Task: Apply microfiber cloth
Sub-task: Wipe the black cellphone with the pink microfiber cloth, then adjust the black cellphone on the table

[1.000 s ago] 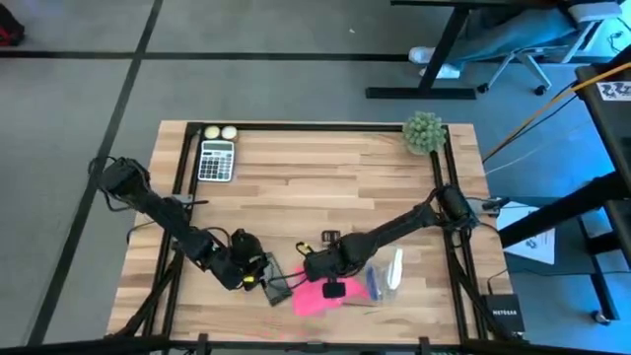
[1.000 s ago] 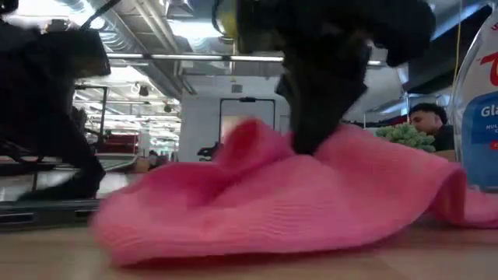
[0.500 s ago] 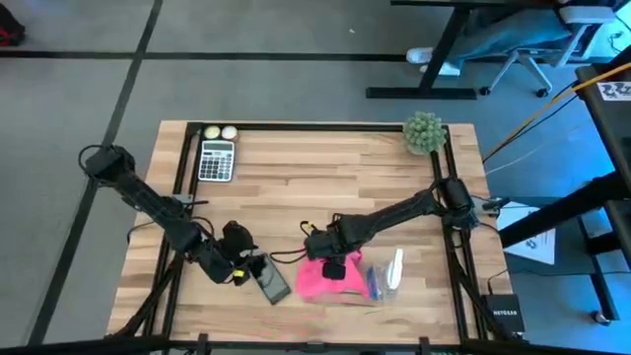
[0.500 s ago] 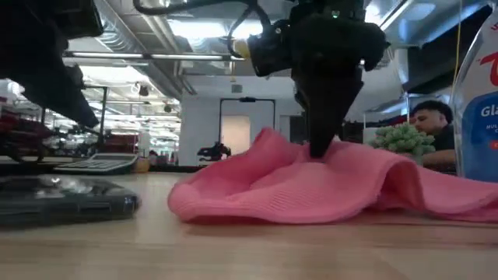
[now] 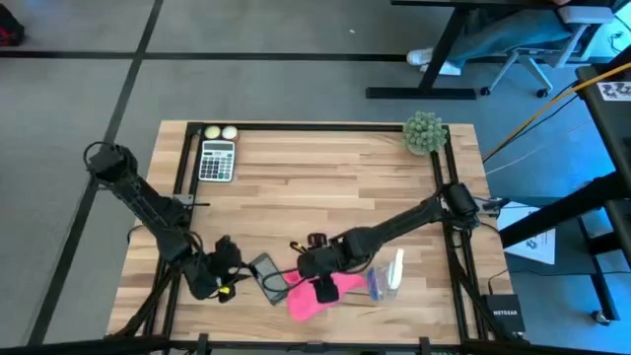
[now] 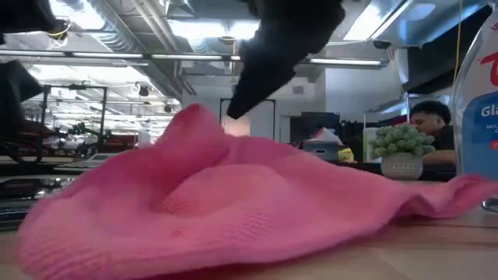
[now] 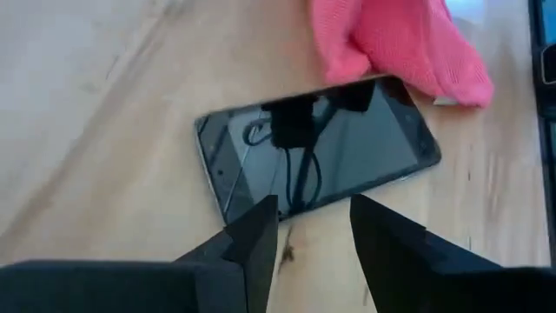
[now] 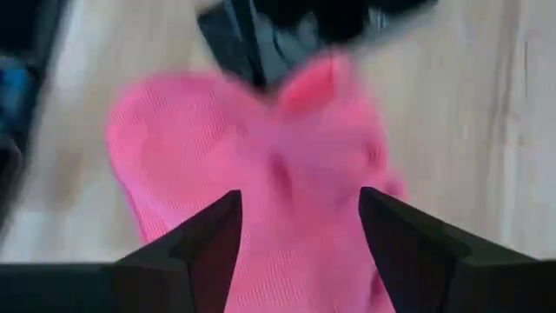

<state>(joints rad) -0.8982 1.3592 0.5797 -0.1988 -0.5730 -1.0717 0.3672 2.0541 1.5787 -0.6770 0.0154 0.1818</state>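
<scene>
Pink microfiber cloth [image 8: 261,183] beneath right tool [image 8: 300,230], fingers spread, not pinching.

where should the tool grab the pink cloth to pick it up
Pinch the raised fold on top of the microfiber cloth, coming straight down from above. The cloth lies bunched on the table, and that ridge stands proud in the low view, so fingers can close across it. The right tool is open above it; the phone lies beside it.
</scene>
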